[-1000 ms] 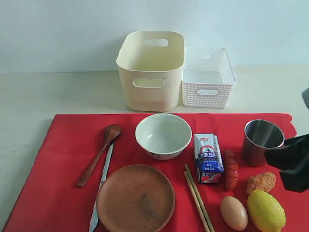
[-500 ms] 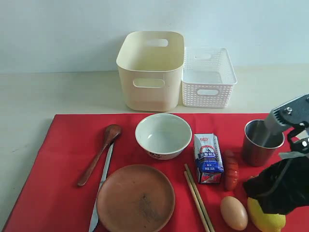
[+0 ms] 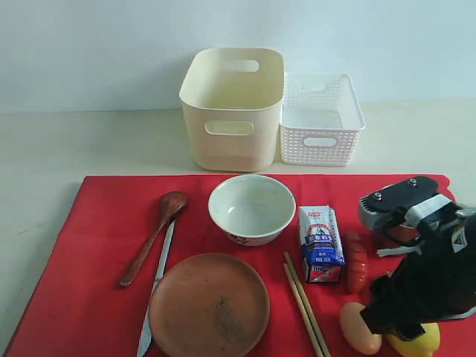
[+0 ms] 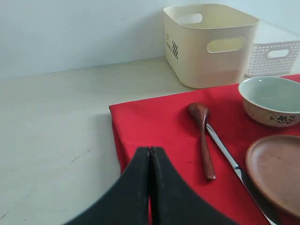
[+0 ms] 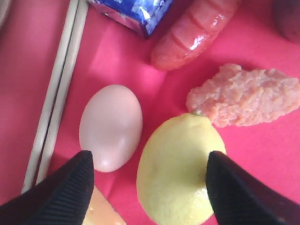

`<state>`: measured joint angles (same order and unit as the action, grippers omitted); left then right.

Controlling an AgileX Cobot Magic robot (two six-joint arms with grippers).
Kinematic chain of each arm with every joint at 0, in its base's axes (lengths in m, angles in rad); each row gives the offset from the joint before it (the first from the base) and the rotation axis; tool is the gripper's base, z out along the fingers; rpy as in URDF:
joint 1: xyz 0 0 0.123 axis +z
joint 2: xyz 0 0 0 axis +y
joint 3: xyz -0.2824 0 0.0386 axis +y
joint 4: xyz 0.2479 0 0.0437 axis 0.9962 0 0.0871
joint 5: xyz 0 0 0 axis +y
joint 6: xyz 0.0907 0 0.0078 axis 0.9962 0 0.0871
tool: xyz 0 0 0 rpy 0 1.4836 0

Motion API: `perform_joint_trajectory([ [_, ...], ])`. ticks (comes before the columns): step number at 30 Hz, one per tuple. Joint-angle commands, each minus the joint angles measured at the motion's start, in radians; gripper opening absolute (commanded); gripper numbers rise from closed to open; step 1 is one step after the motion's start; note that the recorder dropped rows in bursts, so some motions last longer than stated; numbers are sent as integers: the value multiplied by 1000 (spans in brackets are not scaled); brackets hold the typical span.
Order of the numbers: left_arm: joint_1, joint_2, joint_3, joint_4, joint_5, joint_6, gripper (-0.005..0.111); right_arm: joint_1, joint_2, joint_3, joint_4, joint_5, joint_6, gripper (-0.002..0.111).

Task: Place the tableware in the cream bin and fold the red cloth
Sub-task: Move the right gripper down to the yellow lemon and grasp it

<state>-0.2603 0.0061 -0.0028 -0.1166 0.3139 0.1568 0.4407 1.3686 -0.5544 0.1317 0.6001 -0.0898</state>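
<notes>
Covering table (image 3: 44,149), red cloth (image 3: 97,238), wall (image 3: 89,52) perhaps white, right tool (image 5: 150,161) wide, left tool (image 4: 150,159) pinched

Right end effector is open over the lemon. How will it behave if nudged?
The lemon is rounded and smooth, so it would probably roll, perhaps into the egg close beside it. Its plump, undented skin suggests firmness.

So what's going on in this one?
The right gripper hangs open over the yellow lemon and pale egg, holding nothing. The left gripper is shut by the edge of the large red cloth. The white ceramic bowl and round brown plate lie on the unfolded cloth; the tall cream plastic bin looks empty.
</notes>
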Motion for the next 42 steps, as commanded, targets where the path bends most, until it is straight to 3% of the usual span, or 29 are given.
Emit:
perform_joint_trajectory([
  [1,3,-6,3,3,-7,0,0,1,62,-31,-49,31,77,66],
  [15,3,-6,3,3,-7,0,0,1,74,-110,-242,175,276,65],
  [30,3,-6,3,3,-7,0,0,1,204,-110,-132,171,164,64],
  [34,3,-6,3,3,-7,0,0,1,216,-110,-132,171,171,49],
  [40,3,-6,3,3,-7,0,0,1,214,-112,-132,194,171,2],
  [42,3,-6,3,3,-7,0,0,1,210,-112,-132,206,171,0],
])
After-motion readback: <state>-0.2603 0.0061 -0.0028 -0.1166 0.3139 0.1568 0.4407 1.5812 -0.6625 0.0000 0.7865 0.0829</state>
